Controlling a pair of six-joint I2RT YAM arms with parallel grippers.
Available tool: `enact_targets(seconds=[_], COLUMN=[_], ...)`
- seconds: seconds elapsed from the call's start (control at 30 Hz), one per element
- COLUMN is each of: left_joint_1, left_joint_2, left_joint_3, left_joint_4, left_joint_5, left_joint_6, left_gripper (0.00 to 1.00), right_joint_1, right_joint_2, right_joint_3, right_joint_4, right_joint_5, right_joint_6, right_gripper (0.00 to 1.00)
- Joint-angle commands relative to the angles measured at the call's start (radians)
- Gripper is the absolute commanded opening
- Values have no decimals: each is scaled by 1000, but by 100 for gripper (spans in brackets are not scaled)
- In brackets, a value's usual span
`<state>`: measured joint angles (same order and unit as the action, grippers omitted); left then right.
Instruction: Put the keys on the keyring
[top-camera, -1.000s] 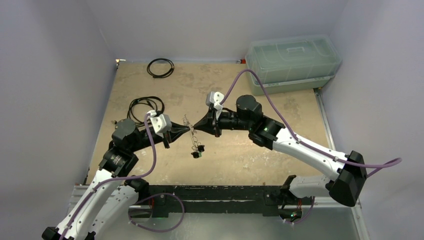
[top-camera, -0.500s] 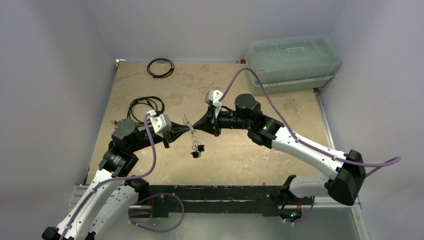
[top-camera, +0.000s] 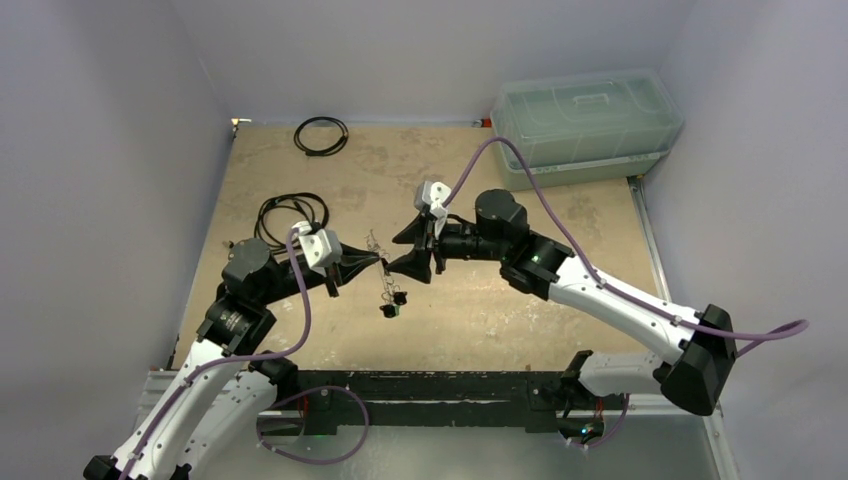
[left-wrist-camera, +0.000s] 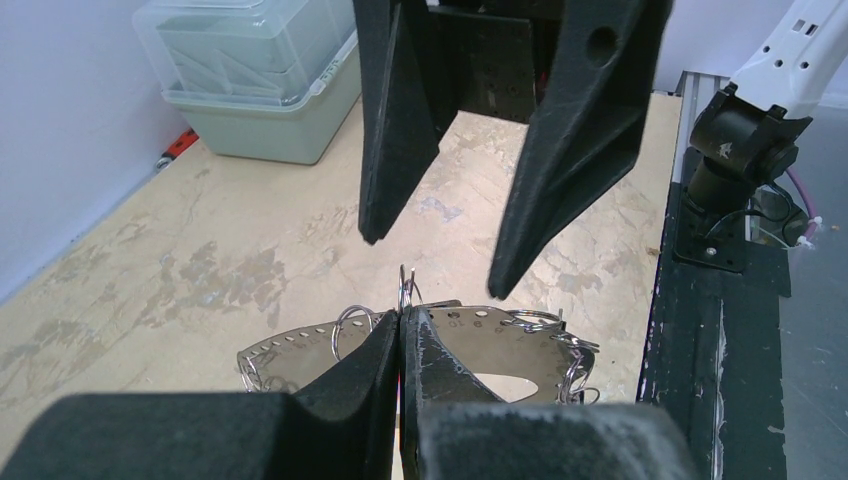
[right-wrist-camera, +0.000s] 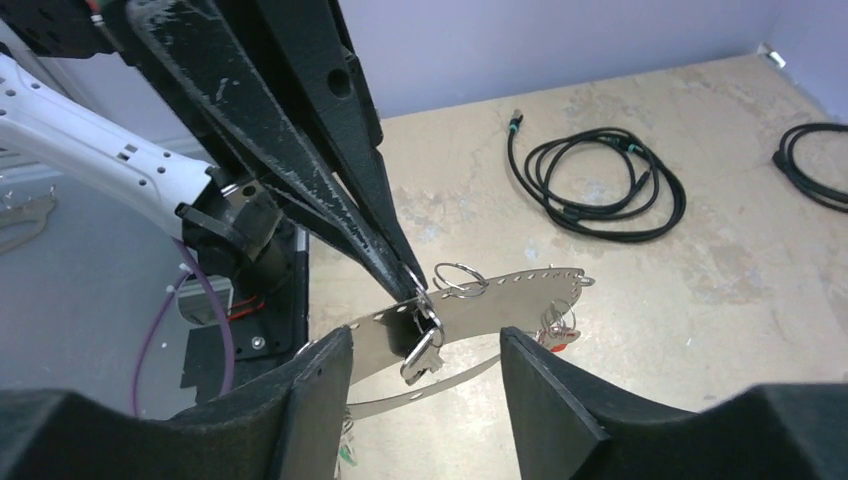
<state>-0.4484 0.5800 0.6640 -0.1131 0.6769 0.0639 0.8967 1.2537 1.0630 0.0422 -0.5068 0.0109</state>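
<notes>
Sitting under everything is the big tan table. At its far right corner stands a see-through plastic box with its lid on. Two arms reach in from the near edge and meet over the middle of the table.

The left claw has its two fingers pressed tight together. They pinch the keyring at its top edge and hold it up in the air above the table. The right claw points at it from the other side. Its fingers are spread apart, close to the left claw's tip, and they hold nothing.

A bundle of black cord lies on the table behind the left arm. A thin black loop lies near the far edge.

The keyring is a flat silver band with a row of little holes. A small wire ring sits on it just beside the pinch. The keys hang down below it, small and dark.
</notes>
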Motion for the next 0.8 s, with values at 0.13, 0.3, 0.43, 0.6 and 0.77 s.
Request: enact_targets(seconds=[0.13, 0.3, 0.43, 0.6, 0.77], left_joint_1=[-6, -6, -6, -6, -6], left_joint_2=[-24, -35, -41, -51, -52], left_joint_3=[13, 9, 5, 2, 2], left_joint_4=[93, 131, 150, 161, 164], left_joint_5=[42, 72, 87, 99, 103], left_joint_6=[-16, -33, -46, -50, -53], left_gripper=[0, 0, 0, 0, 0], right_joint_1=[4, 4, 4, 4, 4], right_joint_2=[-146, -164, -155, -120, -99], right_joint_3=[-91, -151, -173, -146, -128], right_joint_4=[142, 247, 313, 324, 345], right_joint_5=[12, -44, -93, -124, -138], right_joint_6=[-80, -147, -160, -167, -166], right_gripper=[60, 59, 57, 48, 40])
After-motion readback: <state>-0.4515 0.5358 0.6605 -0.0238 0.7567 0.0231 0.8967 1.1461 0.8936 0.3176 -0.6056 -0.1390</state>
